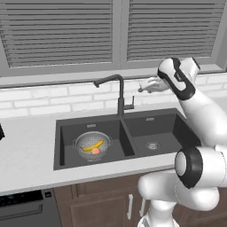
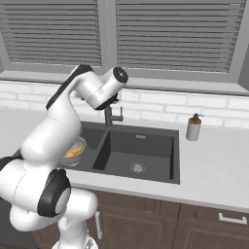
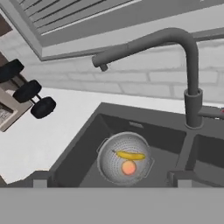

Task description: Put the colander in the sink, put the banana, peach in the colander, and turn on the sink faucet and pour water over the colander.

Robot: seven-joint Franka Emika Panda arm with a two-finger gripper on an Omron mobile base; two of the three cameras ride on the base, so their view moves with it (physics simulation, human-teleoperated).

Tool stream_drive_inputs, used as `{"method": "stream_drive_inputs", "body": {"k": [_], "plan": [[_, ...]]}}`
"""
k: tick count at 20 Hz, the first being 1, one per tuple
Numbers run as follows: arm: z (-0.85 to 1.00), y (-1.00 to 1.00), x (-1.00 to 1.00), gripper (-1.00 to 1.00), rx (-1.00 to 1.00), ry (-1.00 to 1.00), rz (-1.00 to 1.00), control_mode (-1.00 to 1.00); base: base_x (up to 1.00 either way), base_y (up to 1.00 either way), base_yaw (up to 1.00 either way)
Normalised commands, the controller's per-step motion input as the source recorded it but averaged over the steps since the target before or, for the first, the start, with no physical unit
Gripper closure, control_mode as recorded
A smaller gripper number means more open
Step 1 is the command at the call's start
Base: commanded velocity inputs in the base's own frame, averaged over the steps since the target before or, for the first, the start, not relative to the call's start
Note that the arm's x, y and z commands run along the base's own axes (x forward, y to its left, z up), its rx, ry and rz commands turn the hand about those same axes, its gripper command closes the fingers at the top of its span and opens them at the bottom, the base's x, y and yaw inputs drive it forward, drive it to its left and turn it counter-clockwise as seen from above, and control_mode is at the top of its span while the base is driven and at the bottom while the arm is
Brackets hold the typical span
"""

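Both banana (image 3: 130, 155), peach (image 3: 128, 168) inside colander (image 3: 107, 153)

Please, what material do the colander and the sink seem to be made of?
The colander looks like shiny silver metal: its wall is finely perforated and pale grey. The sink looks like a matte dark grey composite or coated metal; no gloss shows, so I cannot say which.

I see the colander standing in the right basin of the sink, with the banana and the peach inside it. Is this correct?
Not quite. The colander stands in the left basin of the sink, not the right one, as the left base view shows; the right basin holds just its drain. The rest is correct: the banana and the peach lie inside the colander.
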Motion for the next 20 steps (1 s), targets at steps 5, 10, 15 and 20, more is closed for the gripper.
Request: {"method": "stream_drive_inputs", "body": {"k": [5, 10, 15, 20], "plan": [[-0.19, -0.59, 0.09, -1.00, -0.03, -0.16, 0.22, -1.00, 0.00, 0.00, 0.00], [-0.51, -0.34, 0.14, -1.00, 0.00, -0.28, 0.19, -1.00, 0.00, 0.00, 0.00], [-0.50, -0.15, 0.36, -1.00, 0.00, -0.38, 0.15, -1.00, 0.00, 0.00, 0.00], [-0.25, -0.01, 0.20, -1.00, 0.01, -0.38, 0.13, -1.00, 0.00, 0.00, 0.00]]}}
